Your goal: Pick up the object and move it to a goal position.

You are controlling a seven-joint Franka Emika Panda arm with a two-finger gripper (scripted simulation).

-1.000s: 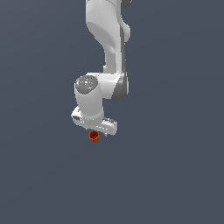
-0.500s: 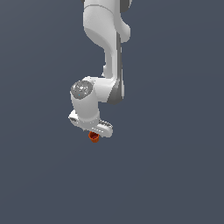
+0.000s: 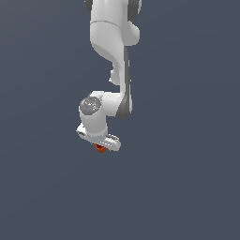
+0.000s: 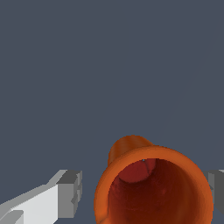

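One arm (image 3: 115, 51) is in view, ending in one end effector (image 3: 99, 141) with two fingers (image 4: 70, 192). There is one orange-red cup (image 4: 153, 188). Nothing else can be counted against the plain grey-blue background.

The exterior view stands well back, taking in the white arm (image 3: 110, 70) from its upper links down to the gripper (image 3: 100, 146), all against flat grey; the wrist view sits just behind the fingers (image 4: 65, 194), looking along them, so close that the orange-red cup (image 4: 153, 188) fills much of it; both views share only the cup (image 3: 100, 148) and the fingertips.
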